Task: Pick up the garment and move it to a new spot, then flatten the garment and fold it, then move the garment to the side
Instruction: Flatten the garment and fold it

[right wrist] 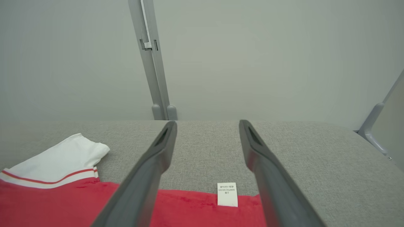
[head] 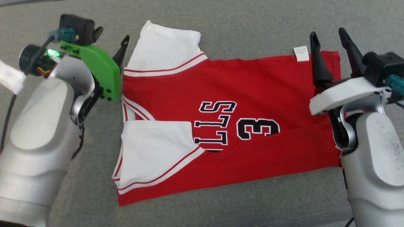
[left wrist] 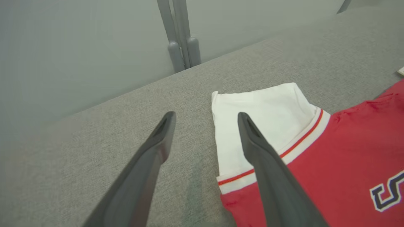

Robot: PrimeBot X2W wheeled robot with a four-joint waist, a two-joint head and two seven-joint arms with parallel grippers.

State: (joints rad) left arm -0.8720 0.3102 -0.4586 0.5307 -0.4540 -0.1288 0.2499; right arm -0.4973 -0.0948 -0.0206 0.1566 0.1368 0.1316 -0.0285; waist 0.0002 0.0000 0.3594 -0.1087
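Pale left forearm (head: 34,142) & right forearm (head: 375,164) look big at the bottom corners; between them a red jersey (head: 252,82) lies flat on the grey cloth top (head: 221,19), neck end to the left, bottom edge to the right; it has a far sleeve (head: 164,47) & a near sleeve (head: 151,148), both white, w/ black letters and a big 3 (head: 257,127); left gripper (left wrist: 205,116) is wide open & holds nothing, one finger over the far sleeve, the other over bare cloth top; right gripper (head: 327,32) is wide open too & holds nothing, over the bottom edge, next to a small white tag (head: 301,53); can't tell if either one touches the jersey.
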